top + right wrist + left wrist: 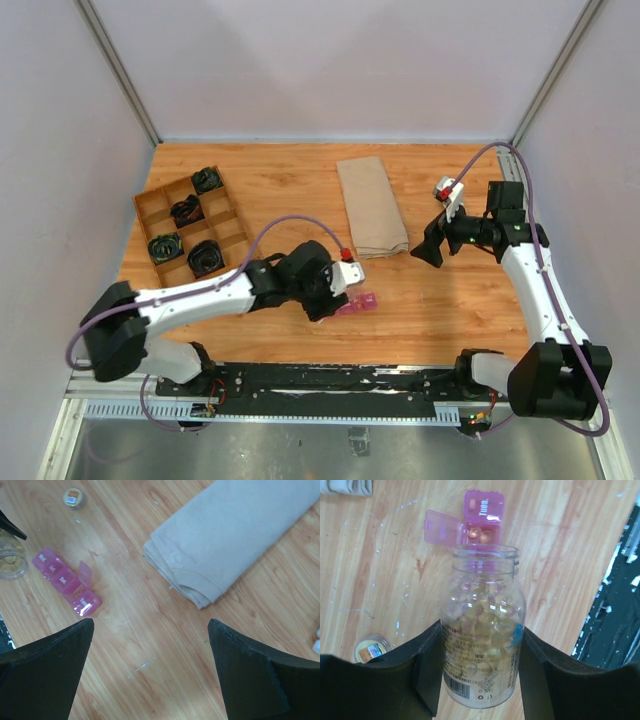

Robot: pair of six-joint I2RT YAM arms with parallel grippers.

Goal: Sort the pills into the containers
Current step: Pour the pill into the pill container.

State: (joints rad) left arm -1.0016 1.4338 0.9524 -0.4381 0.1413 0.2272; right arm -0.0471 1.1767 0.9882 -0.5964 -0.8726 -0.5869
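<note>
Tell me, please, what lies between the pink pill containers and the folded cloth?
Nothing lies there. In the right wrist view, only bare wooden table runs between the containers and the folded cloth.

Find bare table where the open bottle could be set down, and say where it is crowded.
Free: the table between the wooden tray and folded cloth; also the stretch between cloth, right arm and near edge. Crowded: around the pill strip, beside the bottle and its loose cap.
</note>
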